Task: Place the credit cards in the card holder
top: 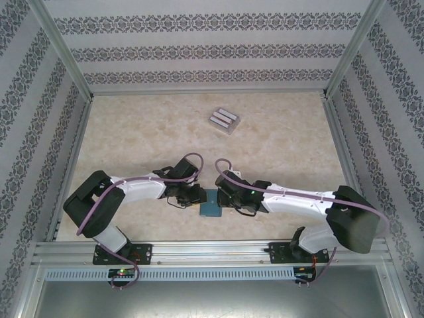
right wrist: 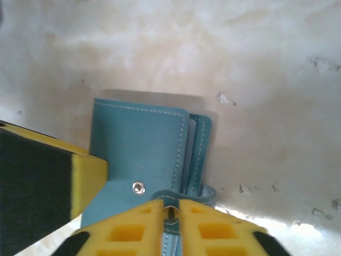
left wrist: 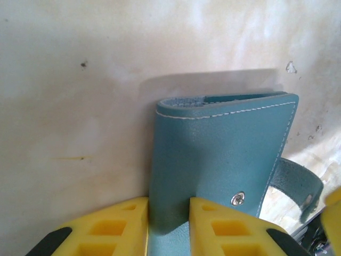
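Observation:
The teal card holder (top: pixel 211 207) lies folded shut on the table between my two grippers. My left gripper (top: pixel 196 197) is shut on its folded left edge, the leather pinched between the yellow fingers (left wrist: pixel 169 205). In the left wrist view the card holder (left wrist: pixel 224 149) shows its metal snap stud (left wrist: pixel 238 198). My right gripper (top: pixel 226 199) is shut on the snap tab (right wrist: pixel 206 191), fingertips (right wrist: pixel 170 205) close around it beside the stud on the card holder (right wrist: pixel 138 149). The credit cards (top: pixel 224 120) lie far back on the table, grey-silver, side by side, apart from both grippers.
Patterned walls (top: pixel 199 50) and aluminium posts (top: pixel 63 50) enclose the marbled table (top: pixel 152 132). A metal rail (top: pixel 212 250) runs along the near edge with both arm bases on it. Open tabletop lies between the wallet and the cards.

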